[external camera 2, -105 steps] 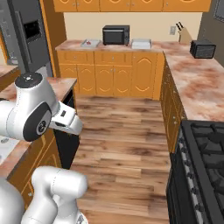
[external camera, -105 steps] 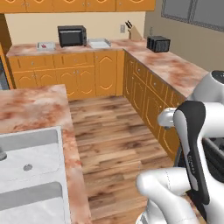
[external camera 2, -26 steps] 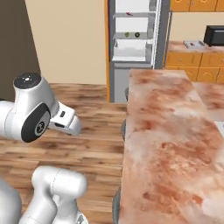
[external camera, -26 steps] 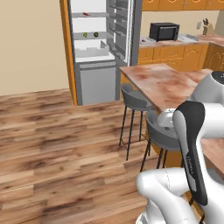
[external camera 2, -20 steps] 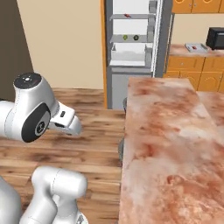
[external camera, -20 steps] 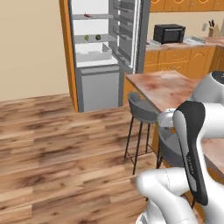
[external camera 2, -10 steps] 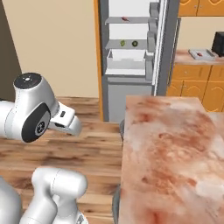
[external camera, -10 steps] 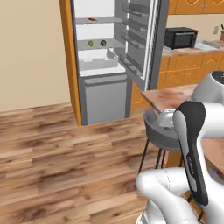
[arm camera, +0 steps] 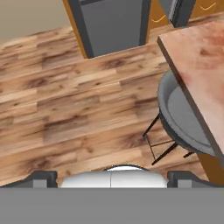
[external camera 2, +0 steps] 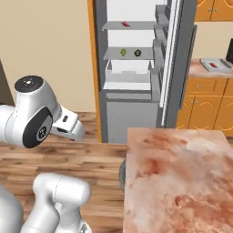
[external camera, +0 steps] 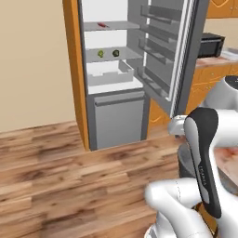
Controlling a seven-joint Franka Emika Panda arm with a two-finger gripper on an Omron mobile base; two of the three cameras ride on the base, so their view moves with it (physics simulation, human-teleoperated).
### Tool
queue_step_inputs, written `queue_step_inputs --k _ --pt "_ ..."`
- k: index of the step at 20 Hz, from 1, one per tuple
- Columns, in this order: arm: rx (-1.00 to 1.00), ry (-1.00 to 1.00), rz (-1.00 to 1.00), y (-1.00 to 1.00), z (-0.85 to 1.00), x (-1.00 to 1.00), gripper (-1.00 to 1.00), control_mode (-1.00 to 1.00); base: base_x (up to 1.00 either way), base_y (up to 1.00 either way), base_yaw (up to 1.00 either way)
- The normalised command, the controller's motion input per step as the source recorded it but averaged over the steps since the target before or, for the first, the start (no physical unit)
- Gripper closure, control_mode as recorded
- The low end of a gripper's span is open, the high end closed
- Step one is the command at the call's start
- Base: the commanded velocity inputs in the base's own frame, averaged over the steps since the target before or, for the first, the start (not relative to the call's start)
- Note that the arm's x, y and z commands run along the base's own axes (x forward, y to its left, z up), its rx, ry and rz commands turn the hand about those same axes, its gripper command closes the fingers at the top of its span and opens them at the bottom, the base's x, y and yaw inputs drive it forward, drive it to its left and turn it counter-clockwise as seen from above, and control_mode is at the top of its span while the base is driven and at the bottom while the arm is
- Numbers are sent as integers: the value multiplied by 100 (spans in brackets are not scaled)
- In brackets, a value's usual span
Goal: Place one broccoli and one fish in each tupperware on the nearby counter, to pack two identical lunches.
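Facing the open fridge [external camera: 116,83], I count two broccoli [external camera: 100,54] inside, one fish [external camera: 102,25] above; fingers [arm camera: 43,177] released.

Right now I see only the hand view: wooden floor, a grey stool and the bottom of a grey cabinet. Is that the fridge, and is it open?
Observer: Yes, it is the fridge. Its door stands open in both base views.
Operator: Is any food inside?
Observer: Two small green things sit side by side on the middle shelf. They are too small to name.
Operator: Anything else inside?
Observer: One small red thing lies on the top shelf.
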Motion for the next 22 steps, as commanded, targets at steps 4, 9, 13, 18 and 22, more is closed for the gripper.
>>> queue_step_inputs --k 4,9,13,18,22 --pt "0 0 0 0 0 0 -100 100 100 9 -4" --pt "0 0 0 0 0 0 -100 100 100 8 -4" --pt "0 0 0 0 0 0 -100 100 100 0 -1" --pt "0 0 0 0 0 0 -100 100 100 0 0" --pt "0 0 0 0 0 0 -100 100 100 -6 0"
